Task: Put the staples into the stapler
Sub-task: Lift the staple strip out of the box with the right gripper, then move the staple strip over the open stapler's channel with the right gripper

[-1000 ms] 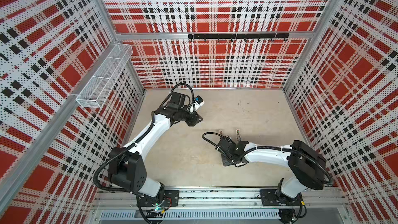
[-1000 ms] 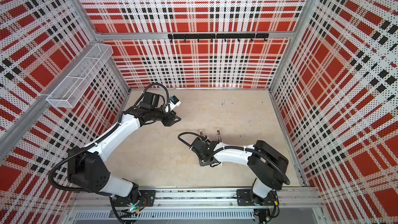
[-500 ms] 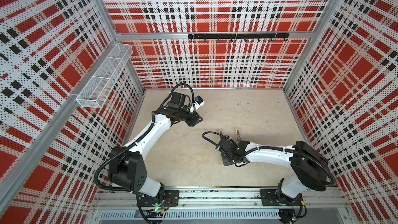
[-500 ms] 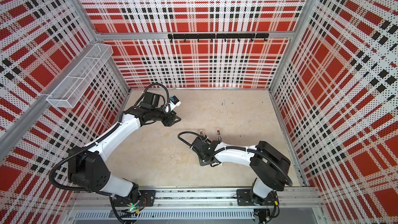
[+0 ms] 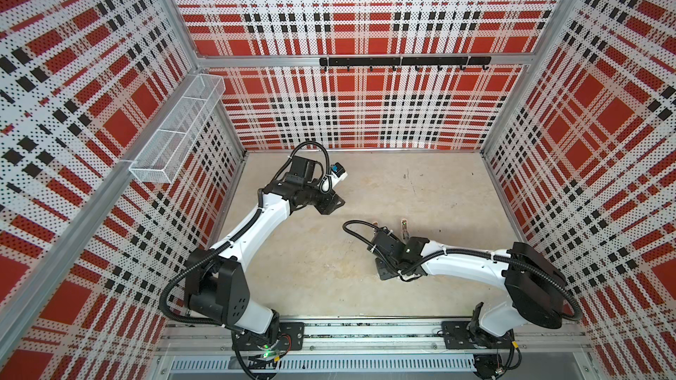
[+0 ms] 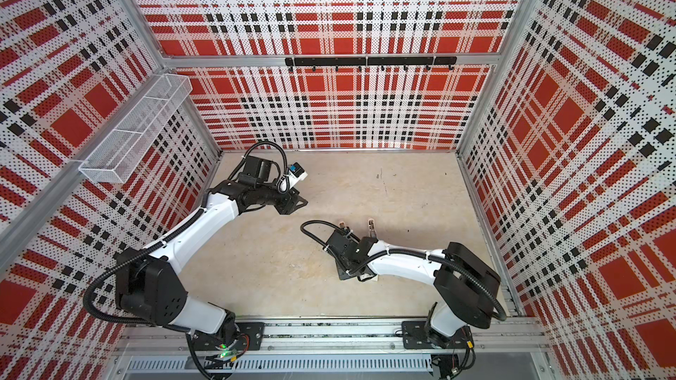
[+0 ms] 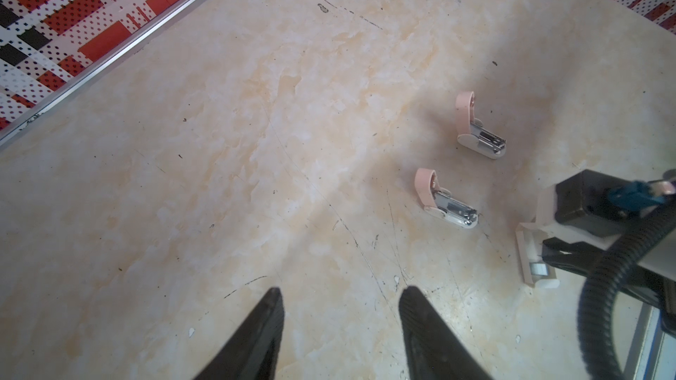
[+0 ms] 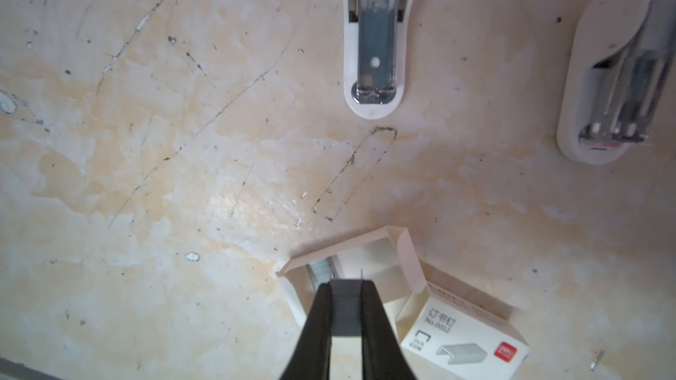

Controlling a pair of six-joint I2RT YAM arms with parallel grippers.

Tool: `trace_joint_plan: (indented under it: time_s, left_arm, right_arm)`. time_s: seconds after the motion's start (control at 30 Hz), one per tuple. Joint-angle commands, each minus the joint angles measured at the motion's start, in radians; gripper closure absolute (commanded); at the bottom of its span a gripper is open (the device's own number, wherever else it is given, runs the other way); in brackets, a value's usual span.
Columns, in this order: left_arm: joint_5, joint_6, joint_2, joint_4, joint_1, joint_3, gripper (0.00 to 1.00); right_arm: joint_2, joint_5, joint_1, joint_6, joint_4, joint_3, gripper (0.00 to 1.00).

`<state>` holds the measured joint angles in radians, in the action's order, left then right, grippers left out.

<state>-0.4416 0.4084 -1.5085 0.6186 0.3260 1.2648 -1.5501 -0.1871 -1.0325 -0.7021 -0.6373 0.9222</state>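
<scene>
Right hand (image 8: 345, 284) pinches the staples (image 8: 345, 310) low over the tray (image 8: 340, 246) while the left hand (image 7: 338, 296) hovers half-open.

Both top views look steeply down from high over the bench (image 5: 322, 272), taking in both arms. The left wrist camera, higher, faces 2 o'clock toward the staplers (image 7: 448, 208); the right wrist camera sees the same pair from close by, facing 12 o'clock.

Grey metal staples (image 8: 345, 310), matt cardboard tray (image 8: 340, 248), smooth plastic stapler (image 8: 375, 111), scuffed matt table (image 8: 146, 184).
</scene>
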Motion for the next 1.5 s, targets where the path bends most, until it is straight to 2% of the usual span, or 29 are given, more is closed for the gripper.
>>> trace_joint_plan:
  time_s: [0.0,0.3,0.6,0.63,0.67,0.9,1.07,1.47]
  left_arm:
    - [-0.007,0.005,0.002,0.012,-0.008,0.031,0.44]
    - [-0.019,0.007,0.005,0.033,-0.016,0.041,0.44]
    - [-0.037,0.019,0.015,0.068,-0.045,0.055,0.44]
    - [-0.042,0.023,0.016,0.074,-0.046,0.055,0.44]
    - [-0.045,0.025,0.018,0.079,-0.046,0.057,0.44]
    - [-0.109,0.063,-0.006,0.154,-0.046,0.108,0.45]
    - [-0.117,0.069,-0.031,0.179,-0.045,0.144,0.45]
    - [-0.143,0.058,-0.084,0.188,-0.045,0.182,0.45]
  right_arm:
    - [0.039,-0.002,0.005,0.015,-0.015,0.028,1.0]
    - [0.1,0.02,0.085,0.078,0.032,0.016,1.0]
    - [0.13,0.026,0.237,0.248,0.093,0.006,1.0]
    - [0.136,0.03,0.259,0.138,0.104,-0.001,1.0]
    - [0.14,0.037,0.278,0.29,0.113,-0.009,1.0]
    - [0.168,0.069,0.391,0.388,0.17,-0.048,1.0]
    - [0.177,0.099,0.44,0.429,0.224,-0.09,1.0]
    - [0.126,0.105,0.468,0.469,0.298,-0.13,1.0]
